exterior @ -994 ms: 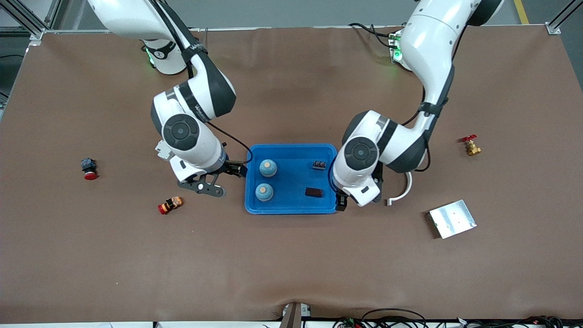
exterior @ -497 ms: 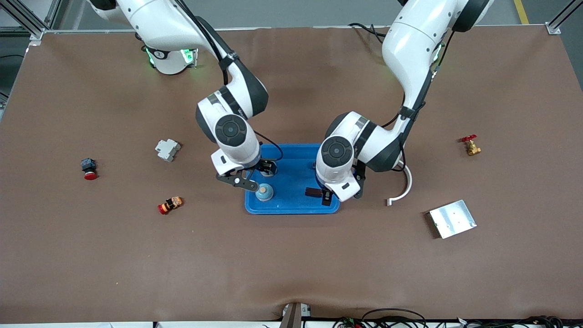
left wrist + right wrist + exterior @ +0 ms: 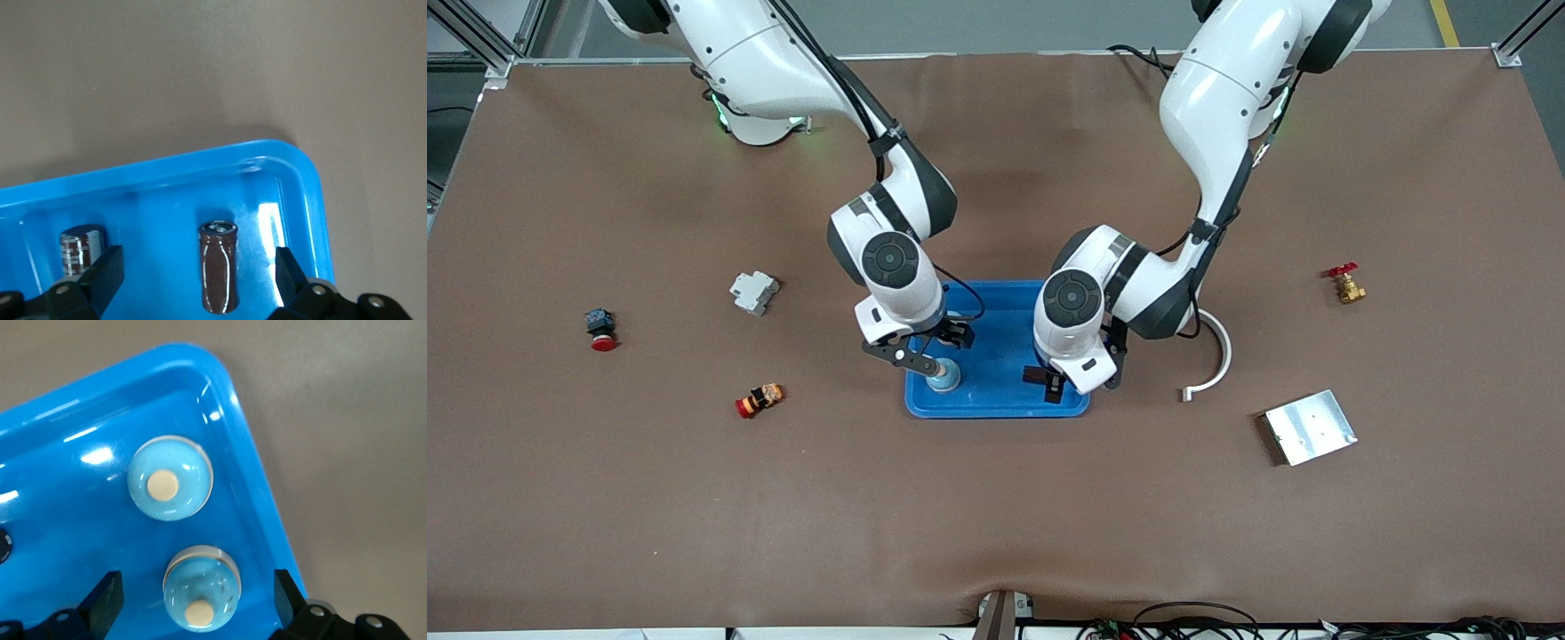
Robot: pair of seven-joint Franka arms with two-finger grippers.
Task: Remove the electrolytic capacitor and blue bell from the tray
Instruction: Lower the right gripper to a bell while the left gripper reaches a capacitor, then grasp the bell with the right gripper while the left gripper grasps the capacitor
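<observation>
With both jaws spread, I am hovering my left gripper (image 3: 193, 293) over the slick, dark brown cylindrical electrolytic capacitor (image 3: 219, 275) in the shallow bright-blue plastic tray (image 3: 303, 180), to pinch across its sides, and my right gripper (image 3: 193, 613) over the domed pale-blue bell (image 3: 201, 589), likely slippery, best taken at its base.

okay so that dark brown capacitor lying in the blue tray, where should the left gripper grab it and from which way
Grip the capacitor across the middle of its round body, coming straight down. It lies on its side in the tray, and the left gripper hangs open over it, fingers either side.
</observation>
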